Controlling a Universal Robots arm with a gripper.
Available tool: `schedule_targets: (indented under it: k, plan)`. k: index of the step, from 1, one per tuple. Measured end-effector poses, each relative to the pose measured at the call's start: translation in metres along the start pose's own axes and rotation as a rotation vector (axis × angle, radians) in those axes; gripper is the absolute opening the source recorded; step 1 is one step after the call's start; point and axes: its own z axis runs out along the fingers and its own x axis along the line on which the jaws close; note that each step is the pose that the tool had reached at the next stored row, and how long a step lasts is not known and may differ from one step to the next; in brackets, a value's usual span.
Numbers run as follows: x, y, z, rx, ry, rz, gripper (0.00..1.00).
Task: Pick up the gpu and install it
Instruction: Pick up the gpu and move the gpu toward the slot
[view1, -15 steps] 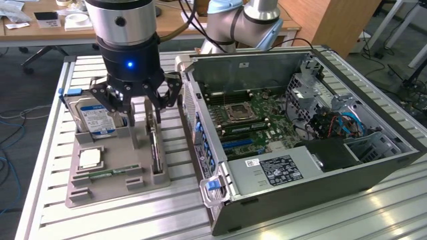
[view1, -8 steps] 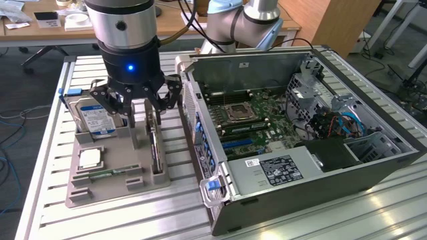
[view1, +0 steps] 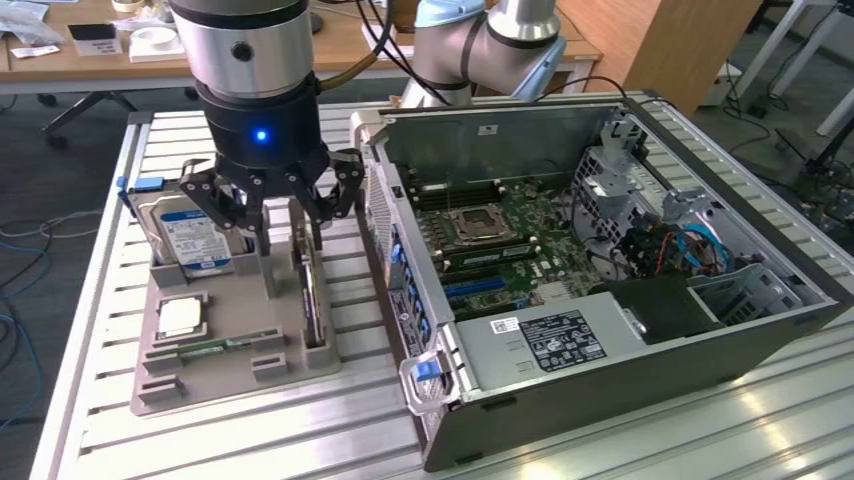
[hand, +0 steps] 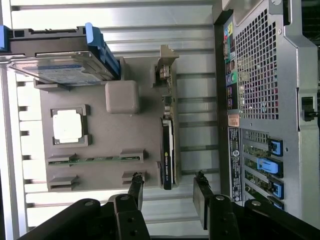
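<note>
The gpu (view1: 310, 298) stands on its long edge in a slot at the side of the grey holder tray (view1: 227, 385) nearest the computer case. In the wrist view the gpu (hand: 167, 150) is a thin black strip with a metal bracket at its far end. My gripper (view1: 283, 225) hangs open just above the tray, over the card. From the wrist, the gripper (hand: 168, 192) has one black finger on each side of the card's near end, with a gap to each and no contact.
The tray also holds a silver hard drive (view1: 187, 235) with a blue label, a processor chip (view1: 180, 318) and a green memory stick (view1: 214, 348). The open computer case (view1: 747, 330) lies at the exterior view's right, motherboard (view1: 487, 240) exposed. A second arm (view1: 494, 40) stands behind.
</note>
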Motion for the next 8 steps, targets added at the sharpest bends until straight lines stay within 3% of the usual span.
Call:
schedule_targets:
  k: [8]
  plan:
    - [0.0001, -0.0003, 0.0052, -0.0001, -0.0001, 0.000, 0.53]
